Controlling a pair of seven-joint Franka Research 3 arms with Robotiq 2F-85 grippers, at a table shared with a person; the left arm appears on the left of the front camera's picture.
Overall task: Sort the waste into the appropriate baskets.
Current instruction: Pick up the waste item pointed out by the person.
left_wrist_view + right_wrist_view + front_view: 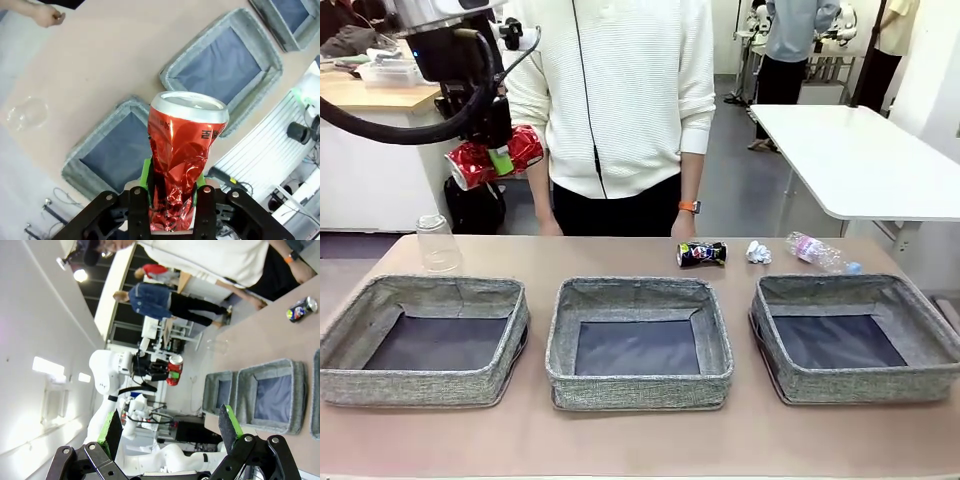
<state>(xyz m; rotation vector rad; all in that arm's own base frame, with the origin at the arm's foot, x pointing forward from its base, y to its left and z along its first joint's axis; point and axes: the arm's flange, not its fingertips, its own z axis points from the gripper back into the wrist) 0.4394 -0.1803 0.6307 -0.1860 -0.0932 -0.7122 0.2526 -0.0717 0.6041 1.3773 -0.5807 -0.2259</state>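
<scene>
Front view: my left gripper [500, 160] hangs high above the far left corner of the table [640, 440], clamped partway on the crushed red can [470, 165], which lies crosswise between the pads. The left basket [420, 385], middle basket [638, 385] and right basket [860, 385] stand in a row along the near edge, all bare inside. The cup [438, 243] stands near the far left corner. The dark-blue can [701, 254], paper wad [758, 252] and bottle [817, 251] lie along the far edge, right of middle.

Left wrist view: the pads pinch the can's crumpled lower end and its rim points away from me. The left basket [87, 155] lies below, partly under the can.

Right wrist view: my right gripper [172, 430] stands wide apart, holding nothing.

Assessment: the step in hand is carrying the can to its basket. I should centre it over that basket's dark bottom, come down inside the soft walls, and only then part the jaws. A release from this height risks a bounce over the side.
</scene>
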